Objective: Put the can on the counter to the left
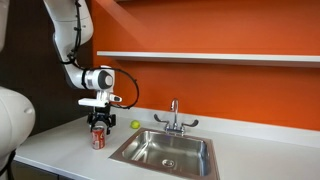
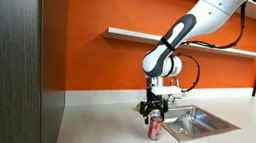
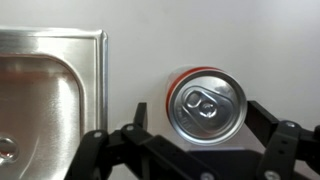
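Observation:
The red can with a silvery top [image 1: 98, 139] stands upright on the light-grey counter [image 1: 60, 150], left of the sink. It also shows in an exterior view [image 2: 155, 129] and from above in the wrist view [image 3: 206, 105]. My gripper [image 1: 98, 124] hangs directly over the can in both exterior views [image 2: 155, 111]. In the wrist view the gripper [image 3: 200, 118] is open, with one finger on each side of the can's top. A small gap shows at the left finger; the right finger is close to the can's rim.
The stainless steel sink [image 1: 165, 152] with a faucet [image 1: 174, 117] lies right of the can; its rim shows in the wrist view [image 3: 95, 70]. A small yellow-green ball [image 1: 135, 125] rests by the orange wall. A white shelf [image 1: 200, 56] runs overhead.

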Controlling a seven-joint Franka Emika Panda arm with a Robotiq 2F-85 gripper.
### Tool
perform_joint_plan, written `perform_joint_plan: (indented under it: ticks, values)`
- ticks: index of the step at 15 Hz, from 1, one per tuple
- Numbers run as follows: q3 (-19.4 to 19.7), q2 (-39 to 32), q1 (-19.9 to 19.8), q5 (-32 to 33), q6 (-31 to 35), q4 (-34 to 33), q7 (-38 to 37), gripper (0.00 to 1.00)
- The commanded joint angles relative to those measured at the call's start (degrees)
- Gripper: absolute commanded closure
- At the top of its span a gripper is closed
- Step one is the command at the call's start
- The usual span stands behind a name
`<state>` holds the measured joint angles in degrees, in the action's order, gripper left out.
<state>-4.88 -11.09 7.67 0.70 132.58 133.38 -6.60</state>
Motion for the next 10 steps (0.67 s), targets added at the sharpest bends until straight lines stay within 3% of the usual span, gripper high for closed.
perform_joint_plan:
  ticks: [1,10]
  values:
    - [-0.6,3.6,0.3,-0.3,-3.7,-0.3,-1.6,0.0]
    - [-1.1,13.3,-0.1,-0.8,-10.9,-0.1,-2.1,0.0]
